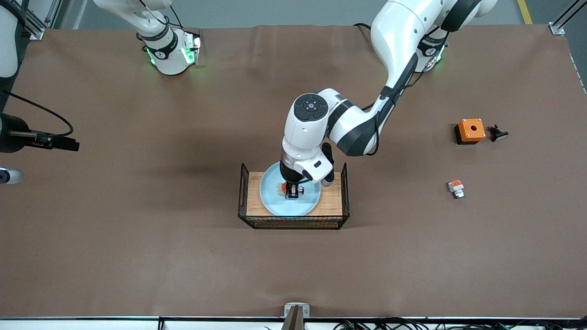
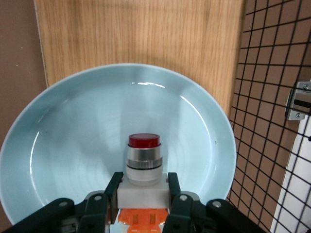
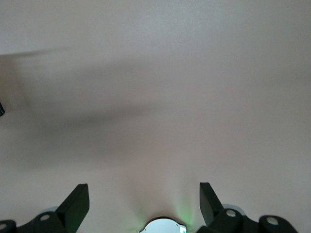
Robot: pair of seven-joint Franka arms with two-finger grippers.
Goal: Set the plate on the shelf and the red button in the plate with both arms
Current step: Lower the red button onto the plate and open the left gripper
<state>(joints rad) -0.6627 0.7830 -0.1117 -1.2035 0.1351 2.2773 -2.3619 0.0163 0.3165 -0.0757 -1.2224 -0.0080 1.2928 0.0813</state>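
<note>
The pale blue plate (image 1: 275, 207) lies on the wooden floor of a wire basket (image 1: 293, 223) at mid-table. My left gripper (image 1: 291, 192) reaches down over the plate and is shut on the red button (image 1: 286, 187). In the left wrist view the fingers (image 2: 115, 180) clamp the button's white body (image 2: 144, 187), with the orange block by the palm and the dark red cap (image 2: 144, 140) pointing out low over the plate (image 2: 82, 126). I cannot tell whether it touches the plate. My right gripper (image 3: 143, 191) is open and empty above bare table, and waits at the right arm's end (image 1: 68, 145).
An orange square box with a hole (image 1: 470, 130) and a black part (image 1: 498, 134) lie toward the left arm's end. A white-and-orange part with a silvery tip (image 1: 456, 188) lies nearer the front camera. The basket's wire walls (image 2: 272, 97) rise around the wooden floor (image 2: 136, 34).
</note>
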